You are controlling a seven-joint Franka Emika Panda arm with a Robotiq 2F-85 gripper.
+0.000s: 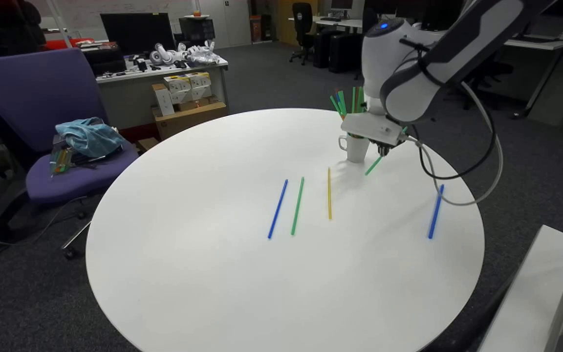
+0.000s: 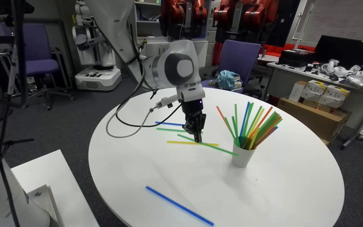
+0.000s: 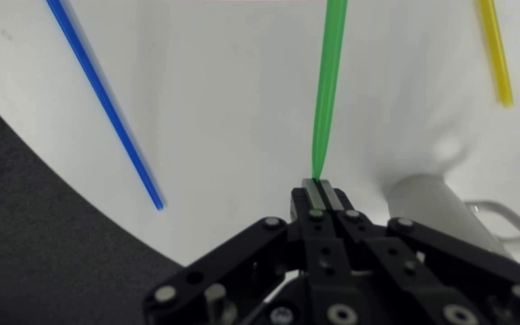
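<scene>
In an exterior view: blue straw [image 1: 277,209], green straw [image 1: 298,206] and yellow straw [image 1: 330,193] left of a white mug [image 1: 357,150] holding mixed-colour straws [image 1: 353,100] — just right of it, fingers [image 1: 383,150] pinching a second green straw [image 1: 373,165]; farther right, another blue straw [image 1: 436,211].

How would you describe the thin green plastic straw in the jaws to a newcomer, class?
On the round white table, find the white handled mug holding coloured plastic straws. Near it, shut black jaws pinch this green straw. Four loose straws lie nearby; only this one is gripped.
</scene>
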